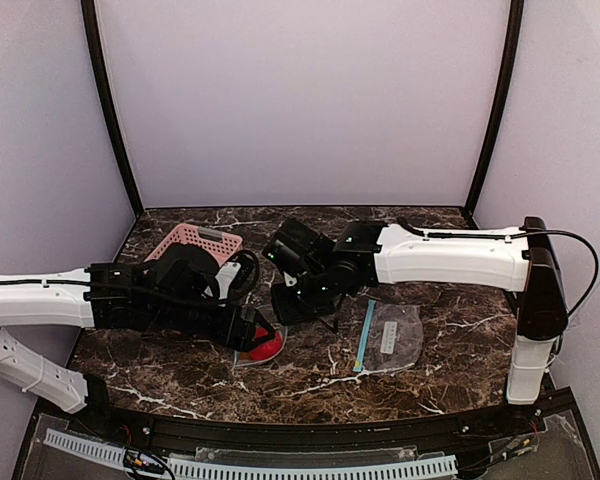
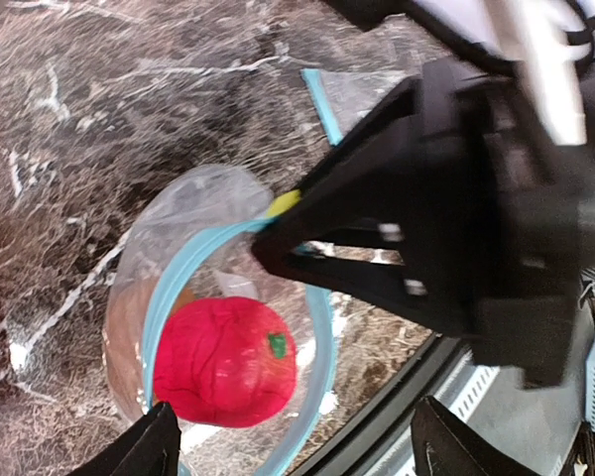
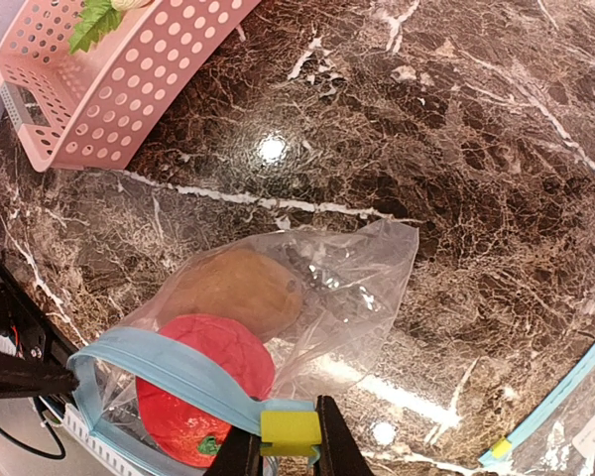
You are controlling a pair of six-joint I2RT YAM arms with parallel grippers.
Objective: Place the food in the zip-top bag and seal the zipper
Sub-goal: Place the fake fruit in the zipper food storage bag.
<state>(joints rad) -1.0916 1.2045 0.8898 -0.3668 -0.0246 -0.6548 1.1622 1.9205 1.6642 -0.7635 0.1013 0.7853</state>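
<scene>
**Ball and bun in bag, right gripper pinching rim, left gripper open above**

The right gripper has its fingers closed tight on the zip-top bag. It grips the blue zipper rim, and the yellow slider sits right between the fingertips. The rim is lifted and the mouth gapes.

The red-pink ball lies inside the bag just behind the rim, near the right fingertips. The brown-orange bun is deeper in the bag, touching the ball on the side away from the fingers.

The left gripper is over the bag mouth with its fingers wide apart and nothing held. In the left wrist view the ball is below and between them, not touching.

The pink basket stands well away from both grippers. The green leafy sprig is in it, with a whitish piece beside the sprig, cut off by the frame edge.

A second clear bag lies flat on the marble table, beside the right gripper.
</scene>
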